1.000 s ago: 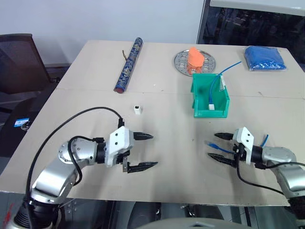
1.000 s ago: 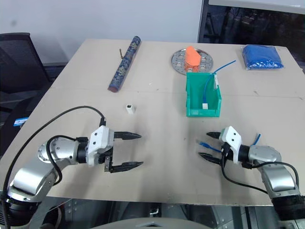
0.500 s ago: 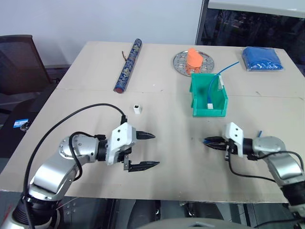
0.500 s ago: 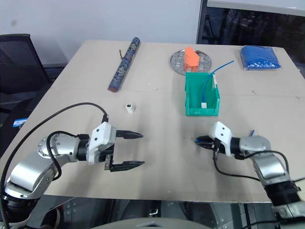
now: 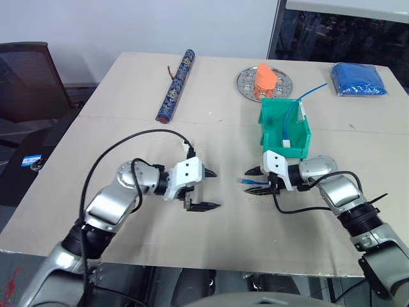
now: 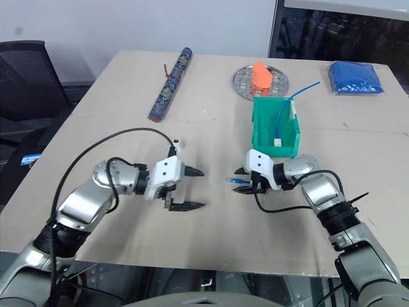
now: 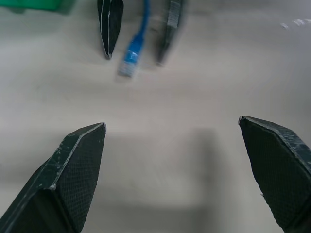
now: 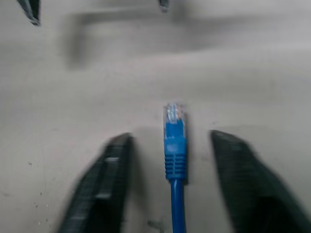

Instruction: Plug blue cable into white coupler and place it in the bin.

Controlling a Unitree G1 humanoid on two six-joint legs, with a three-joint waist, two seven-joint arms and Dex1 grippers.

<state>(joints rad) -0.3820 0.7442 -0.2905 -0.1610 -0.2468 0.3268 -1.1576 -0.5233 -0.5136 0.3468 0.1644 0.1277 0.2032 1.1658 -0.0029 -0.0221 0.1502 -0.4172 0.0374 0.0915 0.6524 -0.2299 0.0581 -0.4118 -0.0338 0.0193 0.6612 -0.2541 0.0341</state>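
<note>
Beige table (image 5: 128, 96) beside dark chair (image 5: 25, 70); both grippers' fingers spread, nothing pinched.

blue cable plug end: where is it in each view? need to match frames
Left eye: blue cable plug, mid-table, between the right gripper jaws.
Right eye: same plug, slightly left of centre.
Left wrist: plug near the top, between the facing jaws.
Right wrist: plug centred between its own jaws.
Shared landmark: the right gripper's open jaws flanking the plug.
</note>
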